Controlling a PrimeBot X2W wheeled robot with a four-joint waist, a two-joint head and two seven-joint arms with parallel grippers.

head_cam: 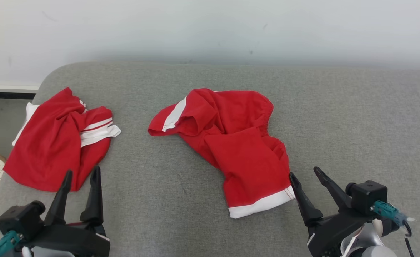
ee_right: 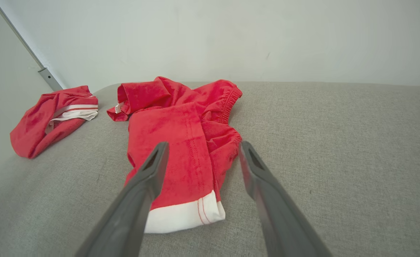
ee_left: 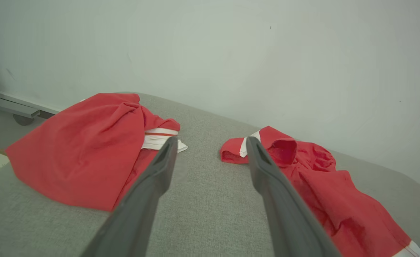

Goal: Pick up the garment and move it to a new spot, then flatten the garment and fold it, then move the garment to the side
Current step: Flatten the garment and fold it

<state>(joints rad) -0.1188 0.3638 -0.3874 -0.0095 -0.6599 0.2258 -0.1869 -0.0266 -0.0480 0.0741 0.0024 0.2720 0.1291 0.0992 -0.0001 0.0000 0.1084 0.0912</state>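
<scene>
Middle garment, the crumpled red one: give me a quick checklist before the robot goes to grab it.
1. Left tool open and empty: ok.
2. Right tool open and empty: ok.
3. Middle garment apart from left garment: ok.
4. Middle garment wholly on the cushion: ok.
5. Middle garment flat: not ok, crumpled.
6. How many layers lie under its top fold: cannot tell.

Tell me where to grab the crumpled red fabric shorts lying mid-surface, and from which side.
Take the crumpled red fabric shorts by the white-banded leg hem, coming in low from the near right with the open right end effector. That hem lies flat as a free edge on the grey padded surface and is closest to it. The middle is bunched in folds.
</scene>
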